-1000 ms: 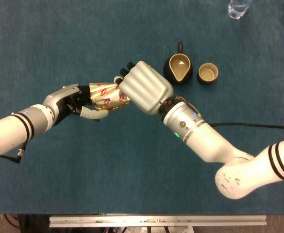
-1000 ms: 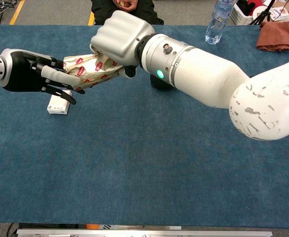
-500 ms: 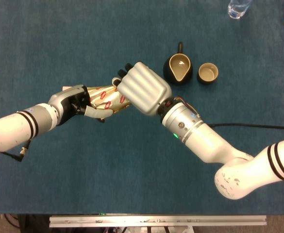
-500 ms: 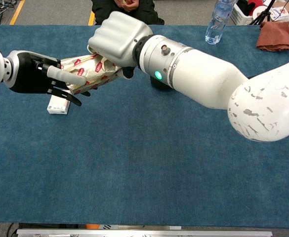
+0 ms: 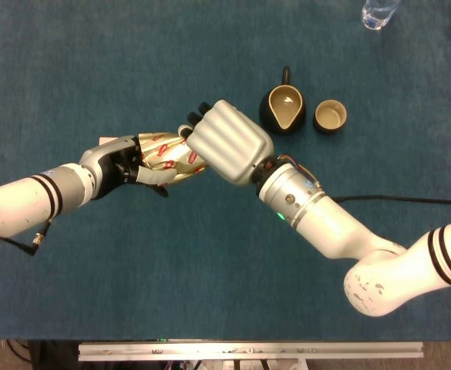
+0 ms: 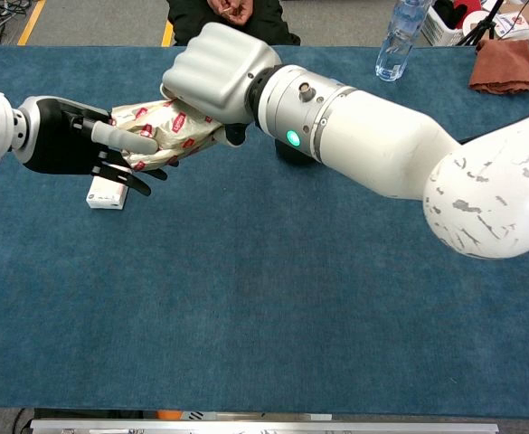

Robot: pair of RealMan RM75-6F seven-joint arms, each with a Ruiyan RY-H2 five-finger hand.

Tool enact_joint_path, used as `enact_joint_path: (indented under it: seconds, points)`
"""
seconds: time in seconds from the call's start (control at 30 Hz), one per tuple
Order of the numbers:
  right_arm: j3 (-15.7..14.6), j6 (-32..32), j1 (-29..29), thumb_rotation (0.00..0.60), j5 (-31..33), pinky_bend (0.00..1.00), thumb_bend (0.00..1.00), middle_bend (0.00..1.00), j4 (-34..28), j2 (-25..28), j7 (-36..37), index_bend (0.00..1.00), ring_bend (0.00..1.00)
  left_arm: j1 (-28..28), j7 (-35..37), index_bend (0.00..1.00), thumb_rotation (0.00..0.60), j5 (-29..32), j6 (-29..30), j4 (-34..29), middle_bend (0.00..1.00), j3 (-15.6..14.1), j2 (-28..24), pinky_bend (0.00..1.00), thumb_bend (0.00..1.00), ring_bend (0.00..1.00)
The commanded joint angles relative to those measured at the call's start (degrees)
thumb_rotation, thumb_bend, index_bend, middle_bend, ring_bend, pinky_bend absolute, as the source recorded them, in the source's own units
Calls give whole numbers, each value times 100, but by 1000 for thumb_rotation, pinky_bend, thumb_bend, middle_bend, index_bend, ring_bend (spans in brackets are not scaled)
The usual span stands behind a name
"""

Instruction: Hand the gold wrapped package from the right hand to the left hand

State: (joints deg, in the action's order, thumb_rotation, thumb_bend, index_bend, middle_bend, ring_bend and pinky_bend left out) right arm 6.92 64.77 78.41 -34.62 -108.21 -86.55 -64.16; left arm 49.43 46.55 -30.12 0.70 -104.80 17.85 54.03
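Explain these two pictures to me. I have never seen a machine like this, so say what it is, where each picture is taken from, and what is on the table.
This is a robot with two white arms, each ending in a robot hand with fingers. One picture looks straight down from its head; the other looks forward from its chest.

The right robot hand grips a gold wrapped package. The left robot hand has its fingers around the package's other end, so both hold it above the blue table.

On the table lie a dark pitcher, a small dark cup beside it, a small white box under the left robot hand, a water bottle and a brown cloth at the far edge.
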Motion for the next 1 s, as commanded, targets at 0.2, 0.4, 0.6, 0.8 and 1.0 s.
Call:
enact_joint_path:
  seconds: [0.2, 0.4, 0.6, 0.8, 1.0]
  points:
    - [-32, 40, -28, 600, -76, 611, 630, 485, -37, 28, 8, 556, 402, -6, 45, 558, 600, 25, -91, 56, 439, 16, -18, 439, 433, 373]
    - [-12, 62, -52, 600, -138, 545, 600, 422, -117, 82, 48, 328, 349, -135, 67, 574, 600, 38, -301, 151, 460, 149, -11, 449, 433, 396]
    - [-3, 94, -79, 600, -148, 457, 482, 326, -183, 135, 64, 121, 270, -251, 56, 603, 600, 33, -461, 245, 517, 274, 7, 480, 433, 464]
    - [2, 146, -115, 600, -162, 415, 374, 258, -255, 171, 83, 20, 220, -347, 37, 608, 600, 32, -635, 313, 534, 398, 14, 480, 433, 484]
    - [18, 217, -160, 600, -223, 375, 274, 202, -369, 271, 99, 0, 182, -462, -11, 609, 600, 23, -786, 422, 543, 512, 36, 480, 433, 494]
